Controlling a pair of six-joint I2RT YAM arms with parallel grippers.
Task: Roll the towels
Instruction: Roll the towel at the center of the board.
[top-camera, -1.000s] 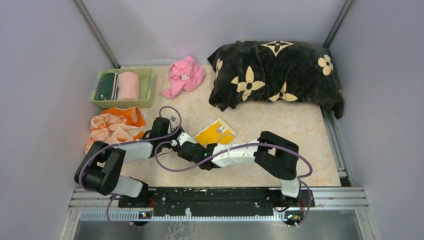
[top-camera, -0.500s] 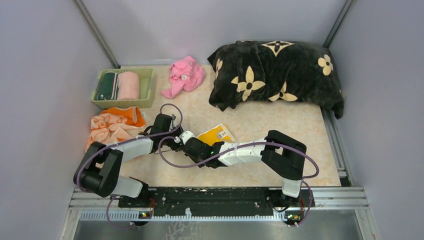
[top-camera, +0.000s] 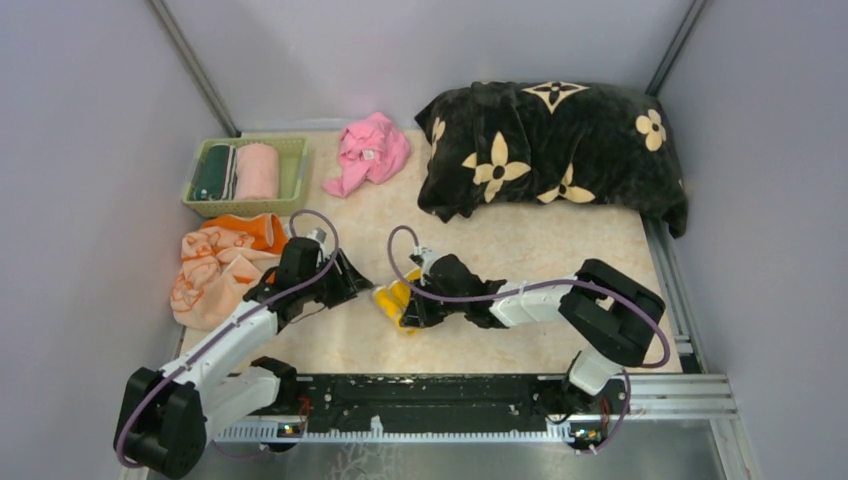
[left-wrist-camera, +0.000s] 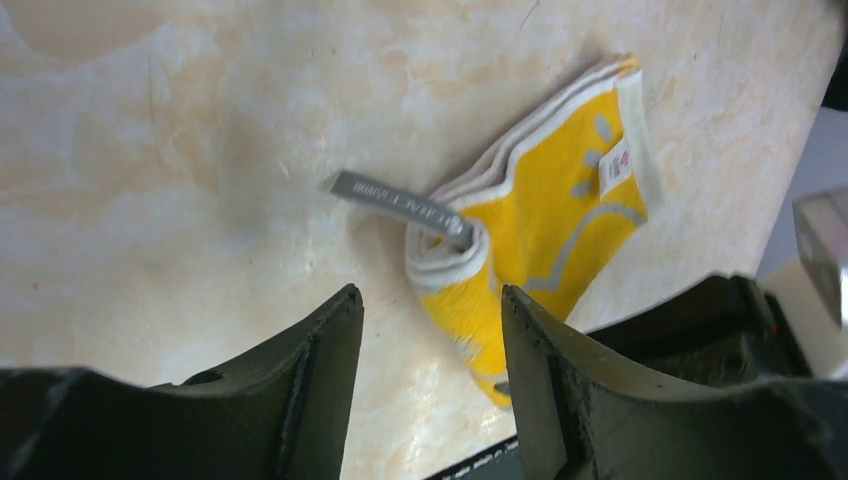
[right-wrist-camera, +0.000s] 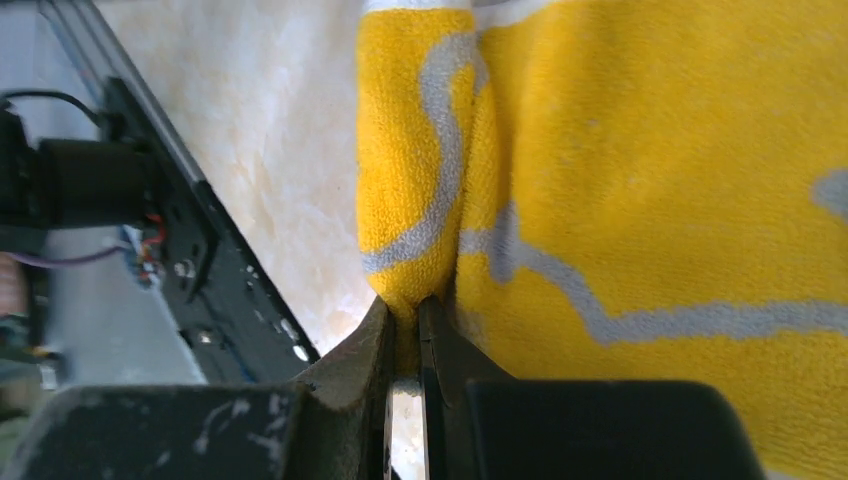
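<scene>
Yellow terry is pinched in my right gripper (right-wrist-camera: 405, 312): the jaws are pressed almost together on the rolled end of the yellow towel (right-wrist-camera: 650, 150), grey lines curving across its pile. My left gripper (left-wrist-camera: 430, 300) hangs just beside that towel, jaws spread with nothing between them. Below it, the roll's white-edged end and a grey loop tag (left-wrist-camera: 395, 197) lie on the marbled table (top-camera: 520, 250). The rest of the towel is bunched up near the table's front middle. Farther left the peach towel (top-camera: 215, 265) lies crumpled, with a green basket (top-camera: 245, 208) behind it. A pink cloth (top-camera: 370, 150) and the black blanket (top-camera: 550, 150) lie at the back.
</scene>
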